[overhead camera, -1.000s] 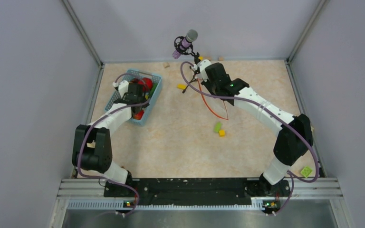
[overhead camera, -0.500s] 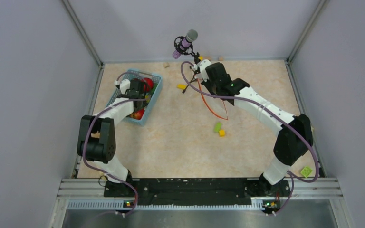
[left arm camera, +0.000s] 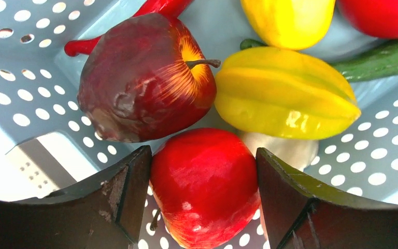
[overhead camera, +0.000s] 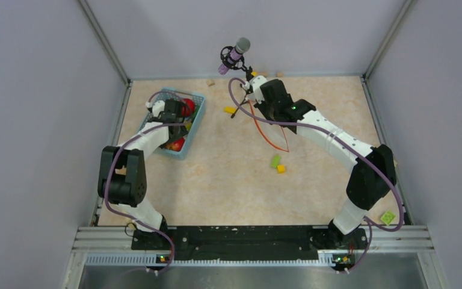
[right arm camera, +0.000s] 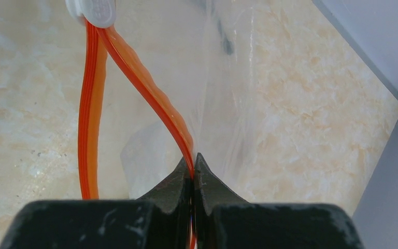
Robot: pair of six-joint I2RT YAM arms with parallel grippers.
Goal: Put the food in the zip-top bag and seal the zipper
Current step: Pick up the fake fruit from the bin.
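Observation:
The food lies in a light-blue basket (overhead camera: 196, 100) at the back left. My left gripper (overhead camera: 177, 122) reaches down into it. In the left wrist view its jaws (left arm camera: 203, 153) press both sides of a shiny red apple (left arm camera: 204, 181). Beyond it lie a dark red apple (left arm camera: 140, 78), a yellow starfruit (left arm camera: 285, 93), a red chili (left arm camera: 155, 8) and a green piece (left arm camera: 383, 54). My right gripper (overhead camera: 254, 83) (right arm camera: 193, 160) is shut on the orange-red zipper (right arm camera: 134, 67) (overhead camera: 269, 133) of the clear zip-top bag (right arm camera: 223, 104), whose mouth hangs open in a loop.
A purple microphone (overhead camera: 234, 54) stands at the back middle. A yellow block (overhead camera: 230, 109) lies near the bag. A green block (overhead camera: 275, 161) and a yellow one (overhead camera: 281, 169) lie mid-table. Another green block (overhead camera: 388, 217) sits by the right arm's base. Grey walls enclose the table.
My left arm has pushed further into the basket and its jaws have narrowed onto the red apple. The right arm and the bag have not moved.

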